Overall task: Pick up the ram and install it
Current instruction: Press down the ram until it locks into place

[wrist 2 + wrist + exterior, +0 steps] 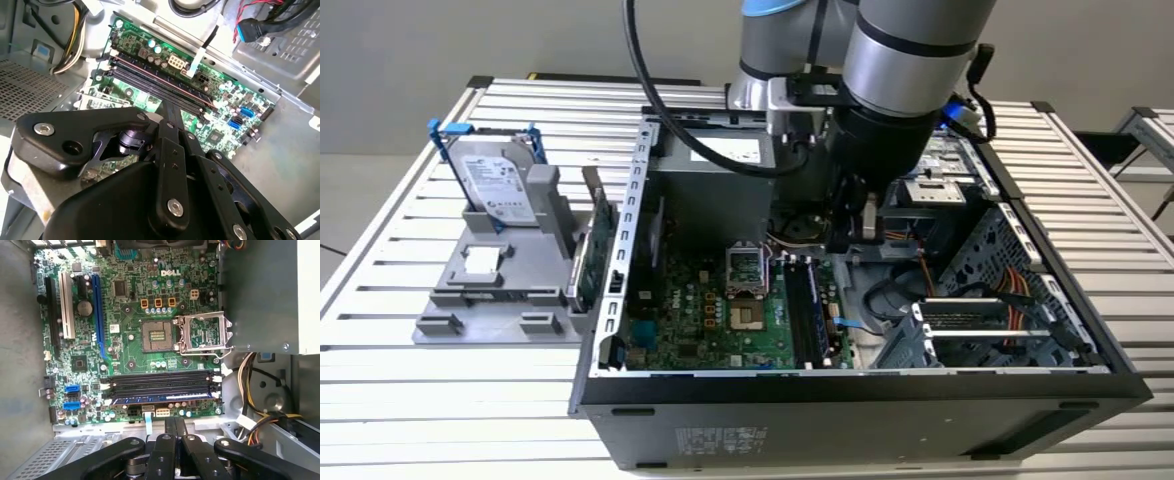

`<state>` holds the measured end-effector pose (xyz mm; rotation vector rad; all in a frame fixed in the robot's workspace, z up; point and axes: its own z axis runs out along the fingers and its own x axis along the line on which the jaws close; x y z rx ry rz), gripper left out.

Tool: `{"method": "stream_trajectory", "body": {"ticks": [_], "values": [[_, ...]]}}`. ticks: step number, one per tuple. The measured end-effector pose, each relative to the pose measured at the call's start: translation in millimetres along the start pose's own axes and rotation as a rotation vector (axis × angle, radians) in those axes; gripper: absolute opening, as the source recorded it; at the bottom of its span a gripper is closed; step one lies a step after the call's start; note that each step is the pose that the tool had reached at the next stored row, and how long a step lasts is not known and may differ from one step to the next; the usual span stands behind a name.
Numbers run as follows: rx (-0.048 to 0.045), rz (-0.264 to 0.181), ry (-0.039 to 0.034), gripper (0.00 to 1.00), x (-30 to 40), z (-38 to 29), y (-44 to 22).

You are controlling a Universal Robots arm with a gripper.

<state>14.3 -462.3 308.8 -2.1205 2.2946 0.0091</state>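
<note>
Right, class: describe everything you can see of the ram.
The ram is a long, thin, bluish strip of circuit board. It appears to stand on edge in a slot on the motherboard, parallel to the dark slots beside it, at the side of that row nearest the gripper. Whether it is latched cannot be told. The gripper is apart from it, not holding it.

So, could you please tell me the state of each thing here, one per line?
computer case: open, side panel off.
CPU socket: open and empty, cover plate flipped aside.
ram: sitting in a memory slot, apart from the gripper.
gripper: shut, holding nothing.
hard drive: upright in the grey stand, outside the case.
</note>
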Motion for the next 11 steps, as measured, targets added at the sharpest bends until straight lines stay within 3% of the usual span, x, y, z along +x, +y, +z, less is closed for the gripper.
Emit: {"method": "stream_trajectory", "body": {"ticks": [11], "values": [[-0.0001,0.000,-0.0001,0.00,-0.1,-5.2,0.0]]}}
